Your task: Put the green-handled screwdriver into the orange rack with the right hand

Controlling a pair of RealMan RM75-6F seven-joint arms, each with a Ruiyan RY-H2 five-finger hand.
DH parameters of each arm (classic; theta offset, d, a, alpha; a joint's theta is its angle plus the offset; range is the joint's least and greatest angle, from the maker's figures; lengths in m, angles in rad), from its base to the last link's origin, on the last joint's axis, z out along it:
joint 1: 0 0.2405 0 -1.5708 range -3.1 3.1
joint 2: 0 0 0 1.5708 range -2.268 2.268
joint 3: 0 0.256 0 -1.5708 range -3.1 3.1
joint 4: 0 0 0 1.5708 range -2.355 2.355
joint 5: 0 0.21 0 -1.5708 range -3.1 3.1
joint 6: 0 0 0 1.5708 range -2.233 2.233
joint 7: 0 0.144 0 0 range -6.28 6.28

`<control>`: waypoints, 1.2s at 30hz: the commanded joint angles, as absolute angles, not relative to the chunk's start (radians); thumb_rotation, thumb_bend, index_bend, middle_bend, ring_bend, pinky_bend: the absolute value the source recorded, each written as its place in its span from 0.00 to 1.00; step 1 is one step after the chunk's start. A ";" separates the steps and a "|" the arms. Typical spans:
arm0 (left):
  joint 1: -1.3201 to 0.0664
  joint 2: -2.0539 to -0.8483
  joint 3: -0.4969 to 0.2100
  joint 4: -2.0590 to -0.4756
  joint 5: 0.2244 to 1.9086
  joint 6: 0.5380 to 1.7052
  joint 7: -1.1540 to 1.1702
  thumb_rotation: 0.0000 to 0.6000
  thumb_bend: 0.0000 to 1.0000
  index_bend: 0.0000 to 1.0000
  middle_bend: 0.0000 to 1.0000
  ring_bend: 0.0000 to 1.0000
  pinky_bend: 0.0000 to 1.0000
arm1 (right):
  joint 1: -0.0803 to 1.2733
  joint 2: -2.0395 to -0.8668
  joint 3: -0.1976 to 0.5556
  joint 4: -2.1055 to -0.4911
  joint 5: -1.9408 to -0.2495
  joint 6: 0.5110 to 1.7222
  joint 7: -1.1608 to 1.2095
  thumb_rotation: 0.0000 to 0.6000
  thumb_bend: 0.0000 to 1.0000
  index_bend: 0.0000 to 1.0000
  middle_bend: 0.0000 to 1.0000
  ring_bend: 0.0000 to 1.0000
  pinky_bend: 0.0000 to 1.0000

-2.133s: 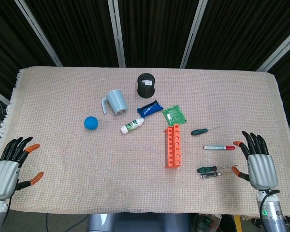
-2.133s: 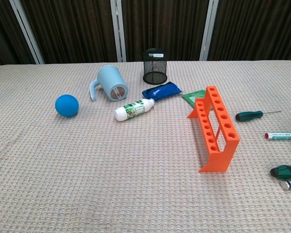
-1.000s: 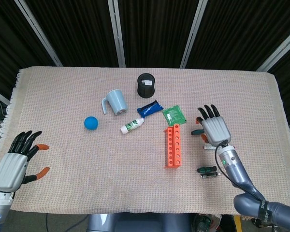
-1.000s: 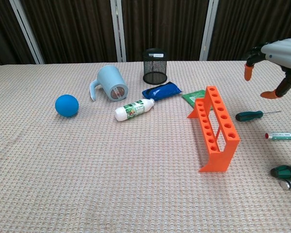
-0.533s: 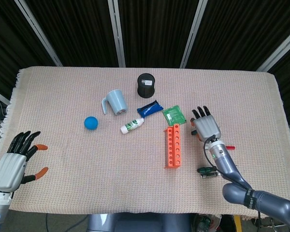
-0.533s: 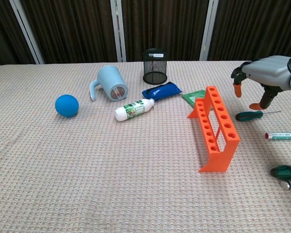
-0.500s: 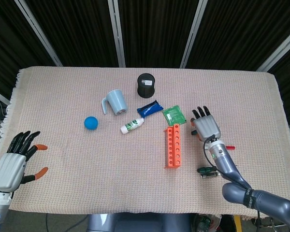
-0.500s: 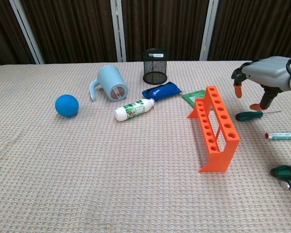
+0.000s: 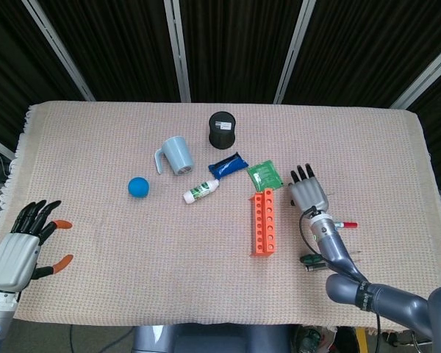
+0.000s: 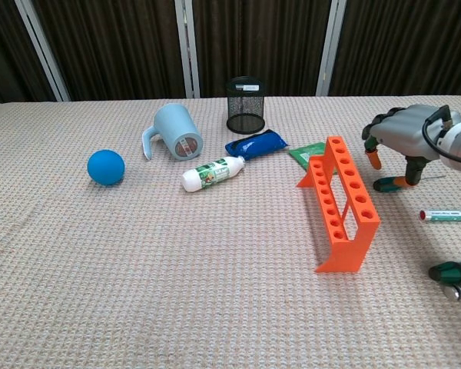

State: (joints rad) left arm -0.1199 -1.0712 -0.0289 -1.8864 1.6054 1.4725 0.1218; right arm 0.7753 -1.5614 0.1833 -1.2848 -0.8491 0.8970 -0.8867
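lowering over the green-handled screwdriver (image 10: 388,184), the right hand (image 10: 399,137) had dropped from above the table's right side until its curled fingers straddled the handle, just right of the orange rack (image 10: 341,201). the fingers (image 10: 375,160) were bent but apart and gripped nothing yet; the screwdriver lay flat on the cloth. in the head view the hand (image 9: 307,193) hid it. the grasp looked imminent. the left hand (image 9: 18,248) hung open at the near left edge.

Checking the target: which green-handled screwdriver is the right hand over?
The far screwdriver, beside the rack's back end, under the right hand; the other lies nearer, untouched.
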 commanded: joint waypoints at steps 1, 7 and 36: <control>-0.120 -1.073 -0.028 -1.881 1.601 1.470 0.118 1.00 0.17 0.35 0.07 0.00 0.00 | 0.791 -1.576 0.173 -1.278 -0.827 0.907 -0.915 1.00 0.28 0.44 0.11 0.00 0.00; -0.122 -1.077 -0.025 -1.872 1.596 1.466 0.109 1.00 0.17 0.35 0.07 0.00 0.00 | 0.809 -1.591 0.163 -1.266 -0.793 0.909 -0.941 1.00 0.28 0.45 0.12 0.00 0.00; -0.126 -1.075 -0.020 -1.875 1.592 1.465 0.107 1.00 0.17 0.35 0.07 0.00 0.00 | 0.832 -1.631 0.119 -1.173 -0.739 0.878 -0.911 1.00 0.29 0.51 0.15 0.00 0.00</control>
